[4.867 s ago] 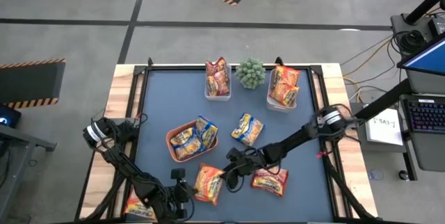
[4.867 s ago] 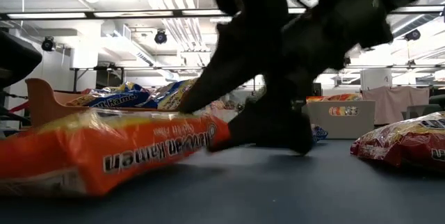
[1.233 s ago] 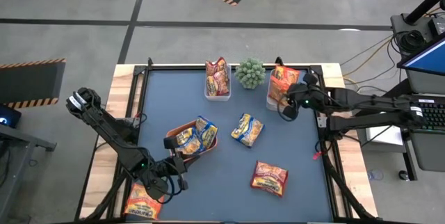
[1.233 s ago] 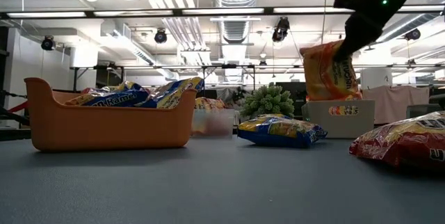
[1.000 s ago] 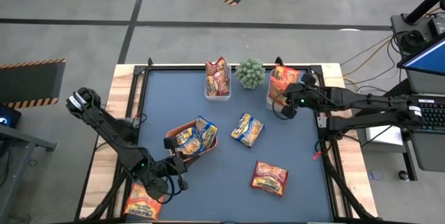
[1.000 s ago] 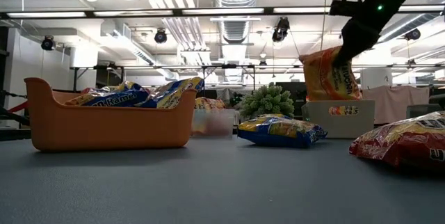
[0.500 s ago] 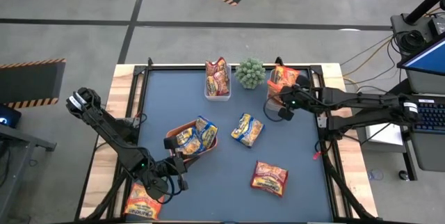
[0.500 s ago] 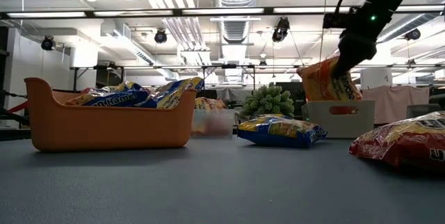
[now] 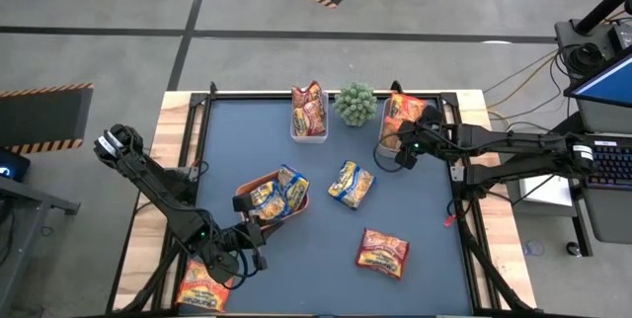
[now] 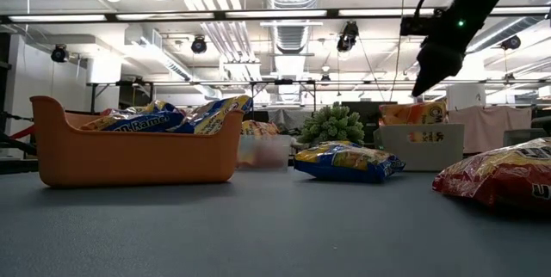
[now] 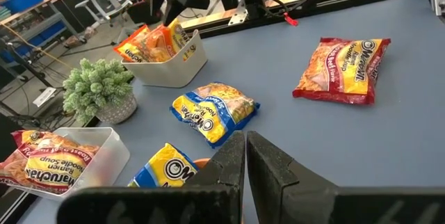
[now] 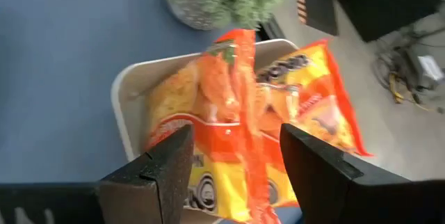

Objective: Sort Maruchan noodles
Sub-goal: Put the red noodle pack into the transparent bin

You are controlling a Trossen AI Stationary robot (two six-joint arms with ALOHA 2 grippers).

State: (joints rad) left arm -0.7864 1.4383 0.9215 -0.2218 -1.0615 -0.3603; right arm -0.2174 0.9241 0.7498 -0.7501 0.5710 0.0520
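Note:
The Maruchan noodles are flat crinkly packets. Orange ones (image 9: 403, 116) fill the white tub (image 10: 422, 146) at the far right, and one stands on edge there (image 12: 235, 78). Red ones (image 9: 309, 109) stand in a clear tub. Yellow-blue ones (image 9: 272, 197) lie in the orange tray (image 10: 129, 152). On the mat lie a yellow-blue packet (image 9: 352, 184), a red one (image 9: 383, 252) and an orange one. My right gripper (image 12: 233, 161) hangs open just above the white tub, clear of the packets. My left gripper (image 11: 243, 154) is shut and empty over the tray's near left side.
A small potted plant (image 9: 355, 104) stands between the two tubs at the far edge. One orange packet (image 9: 200, 283) lies on the mat at the near left, beside my left arm. Bare mat lies in the middle and near the front edge.
My right gripper has opened over the white tub and let go of an orange packet. The packet hung upright from the fingers, then tipped over and dropped into the tub onto the other orange ones.

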